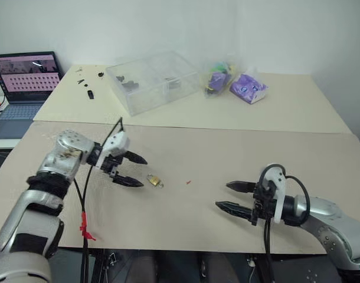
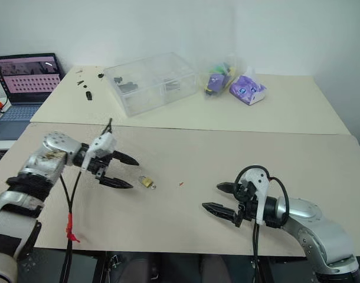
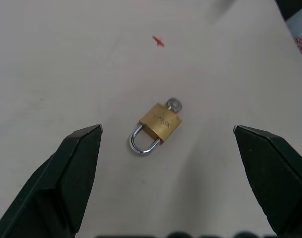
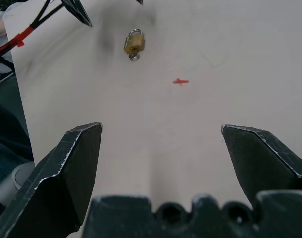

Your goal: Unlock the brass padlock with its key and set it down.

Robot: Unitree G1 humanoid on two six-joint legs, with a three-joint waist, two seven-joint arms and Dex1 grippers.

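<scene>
— On the near table (image 1: 186, 218), between our two grippers, what do we have?

— We see the brass padlock (image 1: 154, 180) lying flat on the pale surface, its silver shackle closed and pointing toward our left gripper (image 1: 130, 170). At the end of the lock's body away from the shackle, a small silvery round piece sticks out; we take it for the head of the key (image 3: 174, 104), seated in the lock, though it is too small for us to be sure.

— And how do our grippers stand?

— Our left gripper hovers just beside the padlock, fingers spread wide, grasping nothing; the lock lies ahead of the gap between its fingertips, not touching either one. Our right gripper (image 1: 231, 196) is well apart from the lock on the other side, also released and empty, its fingertips aimed toward the lock.

— Anything between them besides the lock?

— We see a small red speck (image 1: 188, 183) on the table, near the padlock on the right gripper's side.

— And farther off?

— On the far table we see a clear plastic box (image 1: 151, 79), some small dark bits (image 1: 90, 88) to its left, and plastic bags with purple contents (image 1: 248, 87) to its right. At the left edge an open laptop (image 1: 23, 79) stands.
</scene>
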